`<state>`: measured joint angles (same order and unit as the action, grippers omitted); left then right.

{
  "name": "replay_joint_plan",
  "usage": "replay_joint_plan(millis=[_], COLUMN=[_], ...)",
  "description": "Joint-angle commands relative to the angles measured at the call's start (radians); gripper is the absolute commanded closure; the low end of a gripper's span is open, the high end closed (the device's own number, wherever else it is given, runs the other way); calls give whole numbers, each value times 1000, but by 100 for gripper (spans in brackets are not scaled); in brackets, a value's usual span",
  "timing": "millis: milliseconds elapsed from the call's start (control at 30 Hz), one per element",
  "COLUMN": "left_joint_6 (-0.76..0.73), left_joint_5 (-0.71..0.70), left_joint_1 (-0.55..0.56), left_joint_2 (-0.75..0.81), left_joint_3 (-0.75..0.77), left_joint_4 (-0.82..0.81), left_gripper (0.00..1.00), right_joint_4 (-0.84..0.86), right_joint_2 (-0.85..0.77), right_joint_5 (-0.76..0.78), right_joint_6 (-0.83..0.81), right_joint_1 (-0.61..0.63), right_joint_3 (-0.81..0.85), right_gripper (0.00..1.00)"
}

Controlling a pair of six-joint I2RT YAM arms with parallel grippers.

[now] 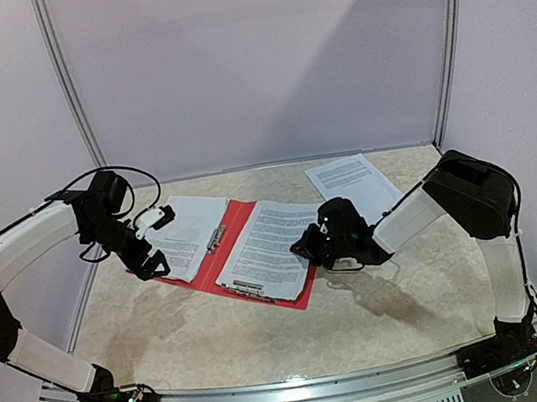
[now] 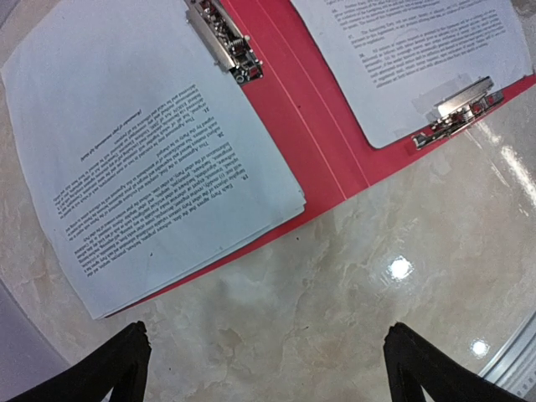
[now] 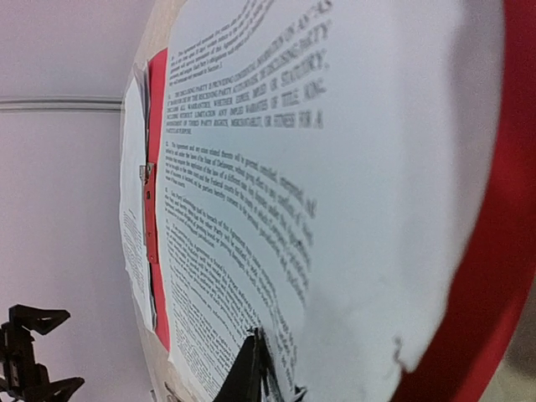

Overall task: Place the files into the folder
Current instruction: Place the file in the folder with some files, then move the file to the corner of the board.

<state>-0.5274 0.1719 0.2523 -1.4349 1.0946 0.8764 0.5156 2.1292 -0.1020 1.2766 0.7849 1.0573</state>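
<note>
Left gripper [image 2: 268, 373]: fingers spread wide, holding nothing, hovered over the worktop [image 2: 335, 285] beside the folder [image 2: 311, 126].
Right gripper [image 1: 311, 241]: sat at the right edge of the right-hand page; whether it pinched the paper could not be told.
Folder: red, lay open and flat mid-worktop.
Files [image 1: 267, 247]: lay on both halves under silver clips [image 2: 456, 113].
Loose sheet [image 1: 351, 183]: lay behind on the worktop.

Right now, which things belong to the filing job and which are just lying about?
Job: red folder; sheets in it; loose sheet outside it; metal clips.
Not job: marble table; back wall; front rail.
</note>
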Motion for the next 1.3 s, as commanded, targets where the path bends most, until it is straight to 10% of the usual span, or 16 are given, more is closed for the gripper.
replay_joint_plan(millis=[0, 433, 667, 900, 1267], left_joint_6=[-11, -17, -22, -56, -127], left_joint_5=[12, 8, 1, -20, -39], left_joint_1=[-13, -13, -13, -14, 64], left_joint_2=[17, 21, 21, 15, -50], left_joint_3=[-2, 9, 14, 27, 200], left_joint_4=[2, 23, 34, 55, 168], left_gripper=[0, 1, 0, 0, 2], right_joint_4=[-46, -248, -566, -907, -1224], right_joint_2=[-27, -120, -253, -377, -433], right_joint_5=[20, -42, 83, 222, -113], right_joint_6=[11, -32, -229, -486, -906], right_joint_1=[3, -1, 2, -15, -403], right_joint_3=[3, 31, 74, 185, 307], right_gripper=[80, 19, 2, 1, 3])
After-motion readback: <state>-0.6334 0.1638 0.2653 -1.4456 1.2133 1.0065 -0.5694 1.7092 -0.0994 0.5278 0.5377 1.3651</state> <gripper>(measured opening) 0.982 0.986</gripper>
